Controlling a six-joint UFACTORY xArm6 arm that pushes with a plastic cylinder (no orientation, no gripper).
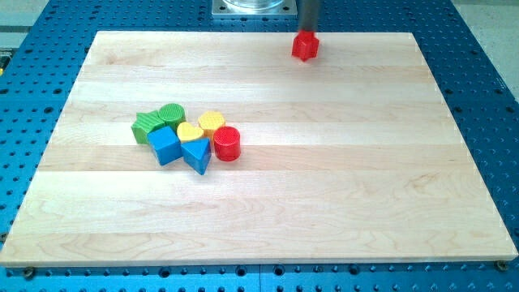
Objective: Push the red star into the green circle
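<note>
The red star (305,47) sits near the board's top edge, right of centre. My tip (307,32) is at the star's upper side, touching it or nearly so; the rod comes down from the view's top. The green circle (173,114) lies far off to the lower left, at the top of a tight cluster of blocks. The star and the green circle are wide apart.
The cluster also holds a green star (147,127), a yellow hexagon (212,122), a yellow heart (190,132), a red cylinder (227,143), a blue cube (165,146) and a blue triangle (196,155). The wooden board (340,186) lies on a blue perforated table.
</note>
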